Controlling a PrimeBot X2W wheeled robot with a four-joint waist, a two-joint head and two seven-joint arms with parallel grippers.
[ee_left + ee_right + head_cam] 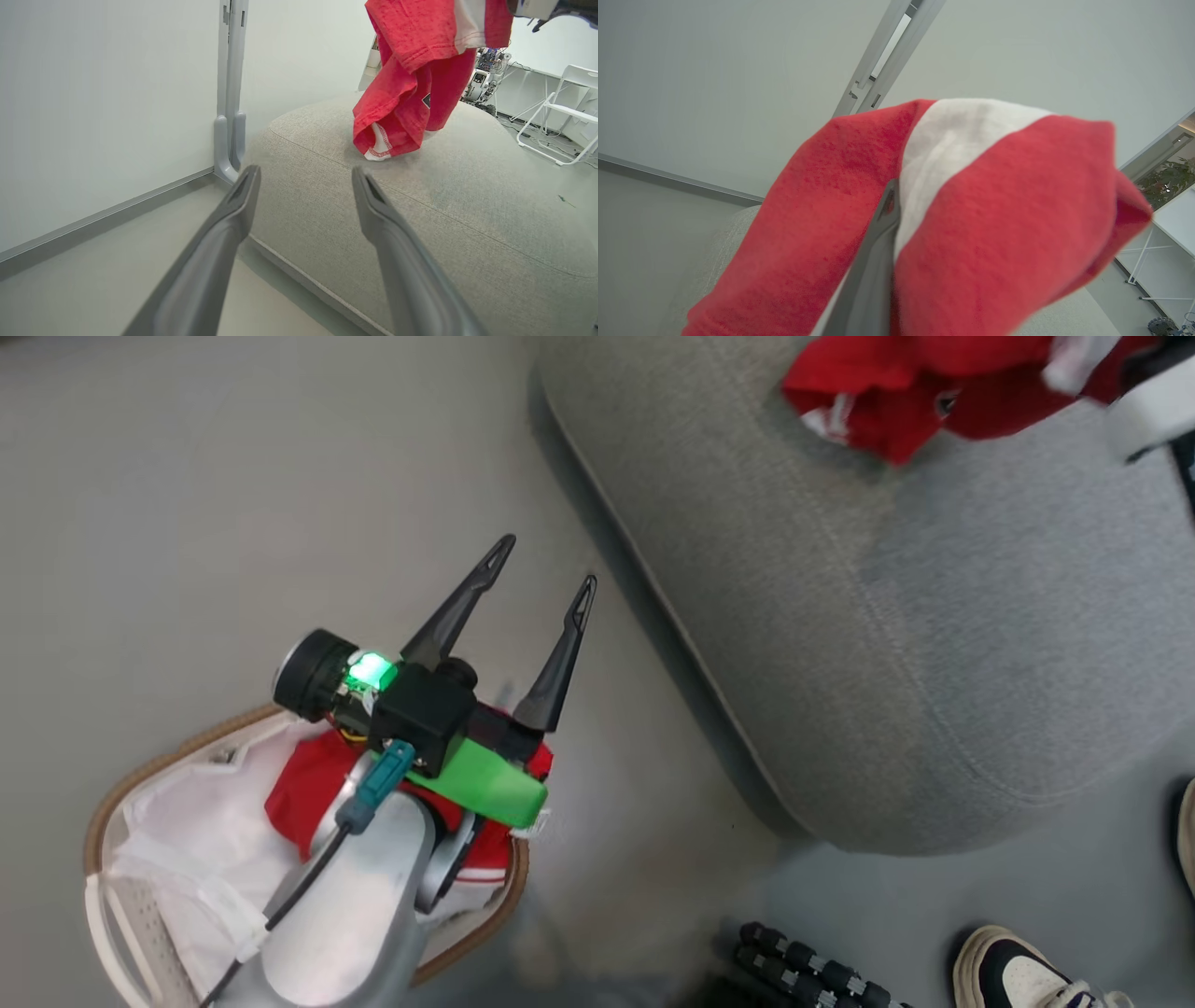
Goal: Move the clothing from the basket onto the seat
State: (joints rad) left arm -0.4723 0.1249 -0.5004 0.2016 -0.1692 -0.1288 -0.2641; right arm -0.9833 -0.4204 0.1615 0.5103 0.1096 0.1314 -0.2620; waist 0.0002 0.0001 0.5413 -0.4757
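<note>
A red garment with a white stripe hangs from my right gripper, which is shut on it. The garment's lower end touches the light grey seat. In the head view this garment is at the top right over the seat. More red clothing lies in the cream basket at the lower left, partly hidden by my left arm. My left gripper stands open and empty above the floor between the basket and the seat, its fingers pointing toward the seat's edge.
A person's shoe stands at the bottom right, with another at the right edge. A black ribbed object lies by the seat's near corner. A white wall with a grey post and a white folding chair lie beyond.
</note>
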